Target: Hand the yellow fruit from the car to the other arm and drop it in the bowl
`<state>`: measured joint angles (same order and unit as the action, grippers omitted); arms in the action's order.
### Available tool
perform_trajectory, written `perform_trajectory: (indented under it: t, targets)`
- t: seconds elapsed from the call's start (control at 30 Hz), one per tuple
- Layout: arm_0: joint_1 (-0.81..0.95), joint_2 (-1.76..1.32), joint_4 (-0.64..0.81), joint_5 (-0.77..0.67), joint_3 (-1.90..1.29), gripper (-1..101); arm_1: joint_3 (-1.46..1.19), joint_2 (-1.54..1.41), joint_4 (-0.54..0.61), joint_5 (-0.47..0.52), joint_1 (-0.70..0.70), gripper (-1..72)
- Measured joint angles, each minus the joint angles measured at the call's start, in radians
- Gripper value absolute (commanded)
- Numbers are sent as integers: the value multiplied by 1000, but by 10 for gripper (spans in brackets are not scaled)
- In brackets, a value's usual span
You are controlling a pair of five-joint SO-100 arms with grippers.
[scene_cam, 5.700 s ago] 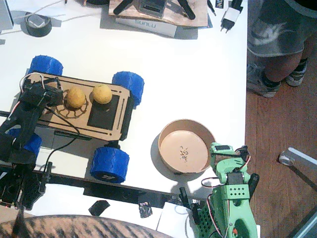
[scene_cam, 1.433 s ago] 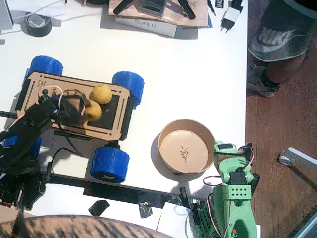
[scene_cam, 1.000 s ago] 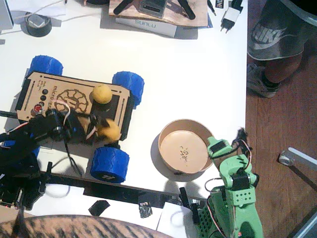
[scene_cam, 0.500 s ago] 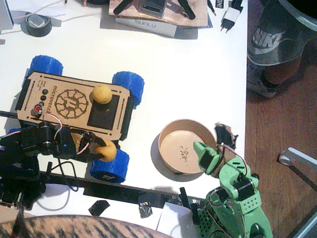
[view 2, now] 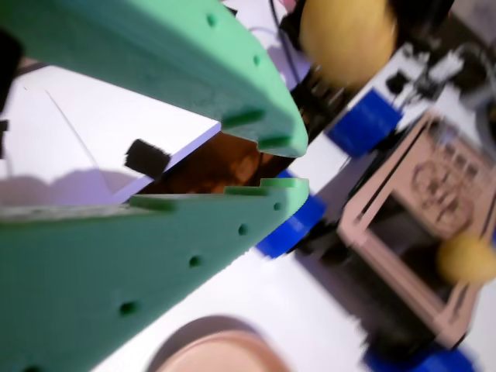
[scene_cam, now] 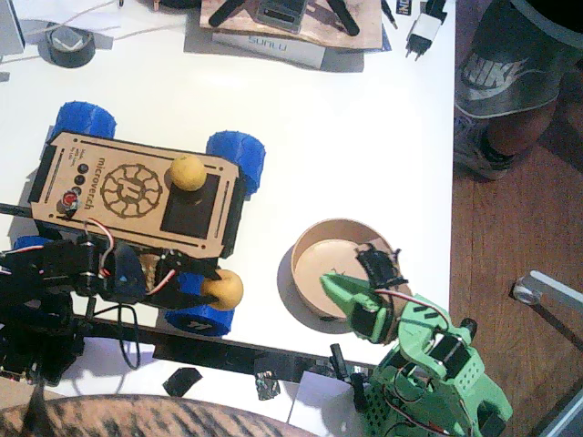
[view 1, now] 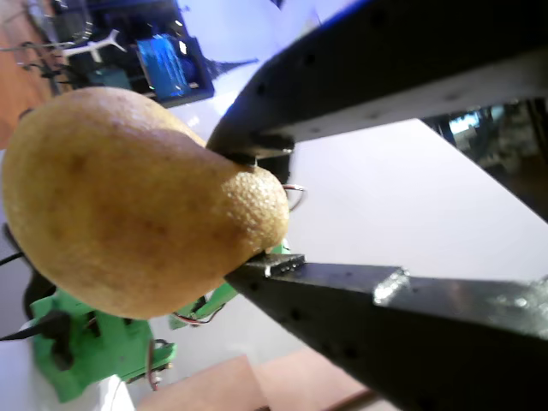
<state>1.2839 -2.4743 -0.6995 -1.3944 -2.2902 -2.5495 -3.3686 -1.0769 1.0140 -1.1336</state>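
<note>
The dull ochre yellow fruit (scene_cam: 225, 289) is off the car (scene_cam: 100, 187), held in front of its near blue wheel (scene_cam: 196, 314) by my black left gripper (scene_cam: 208, 284), which is shut on it. In a wrist view the yellow fruit's narrow end is pinched between the black fingertips (view 1: 342, 282). My mint-green right gripper (scene_cam: 346, 269) hovers open over the tan bowl (scene_cam: 314, 241), pointing left toward the fruit with a gap between them. Its own wrist view shows the green gripper (view 2: 291, 164) with jaws apart, the yellow fruit (view 2: 345, 39) ahead and the bowl (view 2: 225, 353) below.
A brighter yellow fruit (scene_cam: 187, 172) sits on the car's deck beside the black panel (scene_cam: 196, 209). A tape roll (scene_cam: 69, 44), a box (scene_cam: 273, 41) and a plug (scene_cam: 421, 32) lie at the far edge. A person's legs (scene_cam: 510, 82) stand beyond the right table edge.
My left gripper has carried the yellow fruit off the car and rightward past the near wheel. The green right gripper has swung left over the bowl toward it.
</note>
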Motion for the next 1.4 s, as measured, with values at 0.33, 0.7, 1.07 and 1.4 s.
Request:
perform_trajectory:
  t: [0.33,0.7,1.07,1.4]
  targets:
    - [21,-34,232,-12,-209,-1,-38,66,126,11,-164,-1]
    - [23,-34,253,-12,-210,-1,-75,83,193,20,-201,-1]
    - [23,-34,259,-12,-210,-1,-97,89,210,20,-206,140]
    - [23,-34,259,-12,-210,-1,-103,156,232,12,-209,178]
